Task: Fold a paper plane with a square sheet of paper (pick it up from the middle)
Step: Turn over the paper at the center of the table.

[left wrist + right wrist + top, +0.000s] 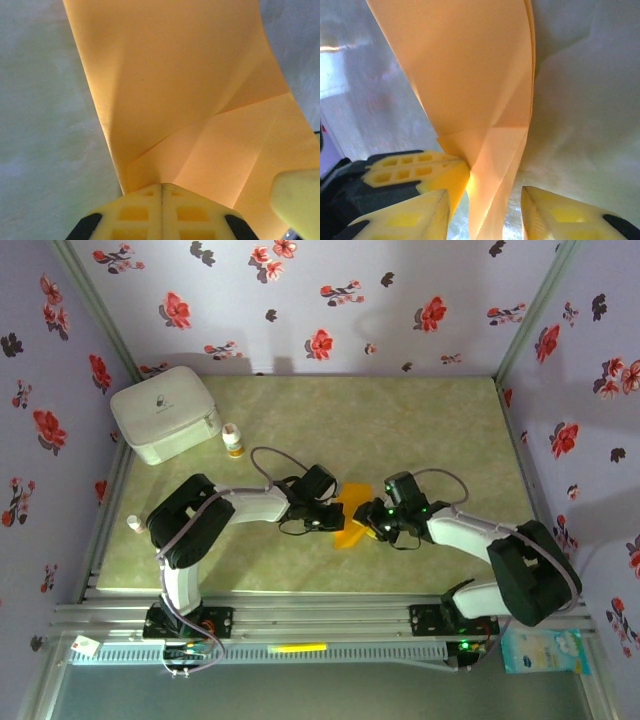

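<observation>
At far left on the tabletop (pixel 300 420), a white box (pixel 165 412) bears a small dark mark — too small to read. Mid-tabletop, the left tool (pixel 322 512) is pressed together, pinching the folded orange square sheet of paper (pixel 350 533) by its edge. The right tool (pixel 380 527) stands spread astride the same sheet — contact unclear.

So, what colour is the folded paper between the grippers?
Plain bright orange, unmarked; the paper shows best in the left wrist view.
</observation>
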Robot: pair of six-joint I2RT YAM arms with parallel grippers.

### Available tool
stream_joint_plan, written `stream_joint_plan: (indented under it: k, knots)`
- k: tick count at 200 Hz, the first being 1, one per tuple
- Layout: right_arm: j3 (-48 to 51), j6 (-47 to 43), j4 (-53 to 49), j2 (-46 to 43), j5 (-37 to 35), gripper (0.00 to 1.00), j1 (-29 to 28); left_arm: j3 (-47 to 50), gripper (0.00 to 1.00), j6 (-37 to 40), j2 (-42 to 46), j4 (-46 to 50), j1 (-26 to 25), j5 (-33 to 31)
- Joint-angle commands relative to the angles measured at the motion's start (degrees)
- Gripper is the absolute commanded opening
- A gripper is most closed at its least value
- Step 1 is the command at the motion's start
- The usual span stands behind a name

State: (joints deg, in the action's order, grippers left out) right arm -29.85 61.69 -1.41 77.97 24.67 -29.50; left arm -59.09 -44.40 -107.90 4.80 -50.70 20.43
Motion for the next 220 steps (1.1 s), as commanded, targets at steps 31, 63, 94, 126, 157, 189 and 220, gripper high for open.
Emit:
stream_joint_plan:
  k: [31, 63, 94, 126, 157, 189, 220]
  knots:
    - [-0.38, -1.7, 5.07, 2.26, 0.47, 0.41, 2.03, -0.06, 0.0, -0.69, -0.43, 1.27, 0.23, 0.32]
    - [1.22, -0.53, 7.81, 2.59, 0.32, 0.39, 2.6, 0.1, 0.0, -1.69, -0.12, 0.61, 0.24, 0.39]
    - [3.12, -0.54, 9.73, 2.24, -0.23, 0.37, 3.17, 0.63, 0.0, -2.68, 0.23, -0.48, 0.25, 0.4]
    - [4.04, -0.96, 12.99, 3.52, 0.46, 0.34, 3.61, 0.64, 0.0, -3.05, 0.31, -0.91, 0.25, 0.32]
    - [4.37, -1.3, 15.64, 4.77, 1.42, 0.28, 3.83, 0.54, 0.0, -3.41, 0.15, -1.02, 0.25, 0.31]
    - [4.45, -2.23, 15.92, 5.19, 1.68, 0.22, 4.59, 0.45, 0.0, -3.41, 0.23, -1.02, 0.22, 0.23]
    - [4.44, -3.7, 15.47, 5.0, 2.2, 0.1, 5.21, 1.06, 0.01, -3.96, 1.51, -2.03, 0.25, -0.91]
